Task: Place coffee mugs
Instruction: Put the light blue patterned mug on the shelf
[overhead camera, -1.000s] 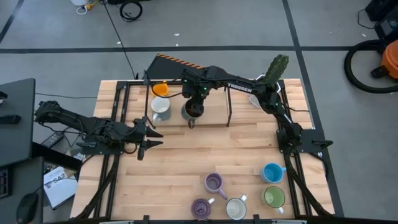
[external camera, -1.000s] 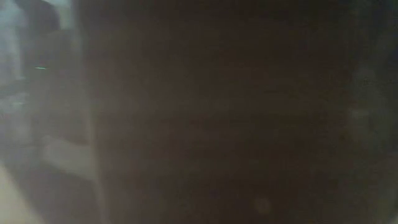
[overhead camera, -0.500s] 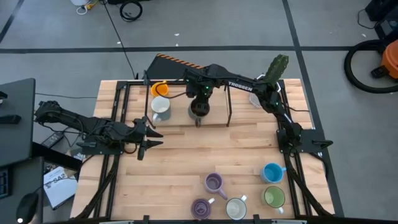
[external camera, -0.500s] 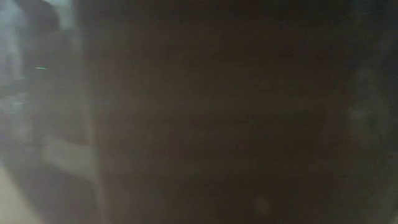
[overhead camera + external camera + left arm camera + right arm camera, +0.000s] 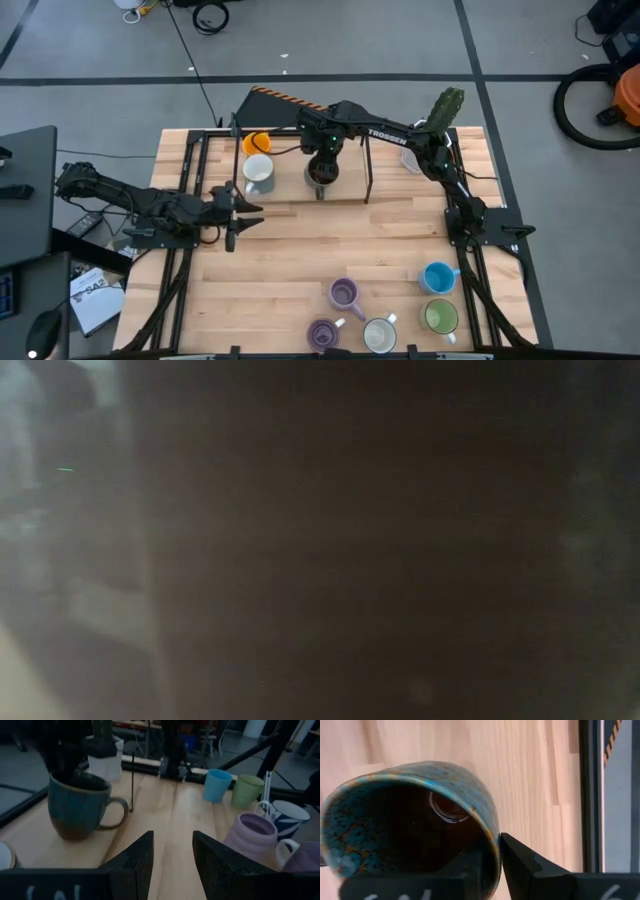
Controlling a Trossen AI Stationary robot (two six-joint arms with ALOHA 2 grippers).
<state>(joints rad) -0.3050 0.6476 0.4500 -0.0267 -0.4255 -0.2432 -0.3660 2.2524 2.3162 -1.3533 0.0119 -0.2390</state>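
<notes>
Low view: blocked, dark | right claw (image 5: 492, 852) pinching dark mug (image 5: 410, 825) rim | left claw (image 5: 172, 851) apart

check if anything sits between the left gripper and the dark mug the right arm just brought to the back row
Nothing visible does. In the left wrist view, bare wood runs from the open left gripper to the dark mug, which stands upright on the raised wooden shelf. The right gripper is at that mug's rim, one finger outside the wall.
</notes>
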